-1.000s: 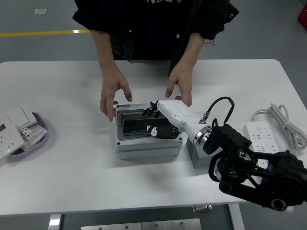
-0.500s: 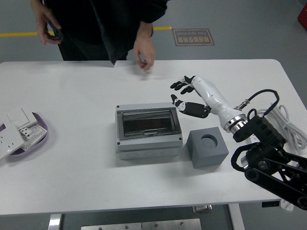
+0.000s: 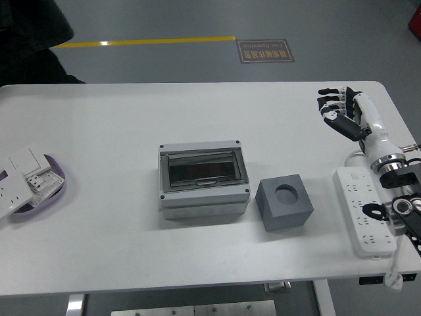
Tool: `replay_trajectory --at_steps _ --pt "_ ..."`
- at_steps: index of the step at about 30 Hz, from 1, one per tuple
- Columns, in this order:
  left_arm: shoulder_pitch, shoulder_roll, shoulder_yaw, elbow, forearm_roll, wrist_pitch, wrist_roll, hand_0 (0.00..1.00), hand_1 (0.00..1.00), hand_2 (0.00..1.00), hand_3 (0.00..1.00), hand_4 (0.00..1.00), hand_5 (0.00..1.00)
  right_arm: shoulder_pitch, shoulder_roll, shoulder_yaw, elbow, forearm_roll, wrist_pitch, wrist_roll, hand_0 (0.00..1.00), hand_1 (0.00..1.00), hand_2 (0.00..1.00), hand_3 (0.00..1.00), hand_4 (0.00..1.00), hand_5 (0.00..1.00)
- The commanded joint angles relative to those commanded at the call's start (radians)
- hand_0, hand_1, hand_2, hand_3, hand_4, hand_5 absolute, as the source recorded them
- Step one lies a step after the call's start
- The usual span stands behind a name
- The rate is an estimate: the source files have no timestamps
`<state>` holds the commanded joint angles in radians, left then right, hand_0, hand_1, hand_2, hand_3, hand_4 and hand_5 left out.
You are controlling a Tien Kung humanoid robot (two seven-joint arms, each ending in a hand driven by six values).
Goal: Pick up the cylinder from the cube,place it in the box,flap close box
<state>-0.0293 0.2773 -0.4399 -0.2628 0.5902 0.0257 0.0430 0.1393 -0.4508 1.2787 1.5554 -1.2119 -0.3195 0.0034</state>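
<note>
- You cannot see the cylinder anywhere; the cube's (image 3: 284, 203) round socket is empty and the box (image 3: 204, 179) beside it has its flap down, so confirm the part is inside.
- Your right hand (image 3: 341, 111) hovers near the table's (image 3: 118, 125) far right edge, beyond the power strip (image 3: 366, 210), fingers loosely apart and holding nothing.
- A careless swing could snag that strip.

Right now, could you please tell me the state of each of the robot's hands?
Left hand: not in view.
Right hand: open, holding nothing, over the white table's far right corner.
</note>
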Motion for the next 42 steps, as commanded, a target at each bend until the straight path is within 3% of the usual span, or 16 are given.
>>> replay_trajectory --at_steps 1,6,7,18,25,42 --pt "-0.002 0.002 0.003 0.000 0.000 0.000 0.000 0.595 0.623 0.616 0.635 0.690 0.213 -0.002 0.005 0.026 -0.006 0.015 0.000 0.008 0.600 0.639 0.645 0.681 0.681 0.323" --pt "-0.011 0.011 0.010 -0.002 0.000 -0.003 -0.002 0.595 0.623 0.616 0.635 0.690 0.213 -0.009 0.021 0.119 -0.021 0.062 -0.004 0.036 0.600 0.639 0.645 0.681 0.681 0.323" --pt "-0.013 0.013 0.011 -0.003 -0.001 -0.003 -0.003 0.595 0.623 0.616 0.635 0.690 0.213 -0.009 0.024 0.128 -0.023 0.071 -0.006 0.042 0.634 0.652 0.663 0.697 0.753 0.345" --pt "-0.013 0.034 0.027 -0.005 -0.007 -0.007 -0.003 0.595 0.623 0.616 0.635 0.690 0.213 -0.015 0.040 0.125 0.041 0.219 -0.038 0.065 0.636 0.649 0.659 0.692 0.752 0.337" --pt "-0.012 0.047 0.021 -0.006 -0.004 -0.008 -0.004 0.595 0.623 0.616 0.635 0.692 0.217 -0.024 0.045 0.133 0.046 0.231 -0.042 0.070 0.626 0.644 0.650 0.682 0.693 0.300" --pt "0.002 0.039 0.004 -0.005 -0.001 -0.011 -0.005 0.595 0.623 0.617 0.635 0.691 0.214 -0.055 0.051 0.161 0.043 0.232 -0.032 0.069 0.631 0.645 0.651 0.682 0.749 0.334"
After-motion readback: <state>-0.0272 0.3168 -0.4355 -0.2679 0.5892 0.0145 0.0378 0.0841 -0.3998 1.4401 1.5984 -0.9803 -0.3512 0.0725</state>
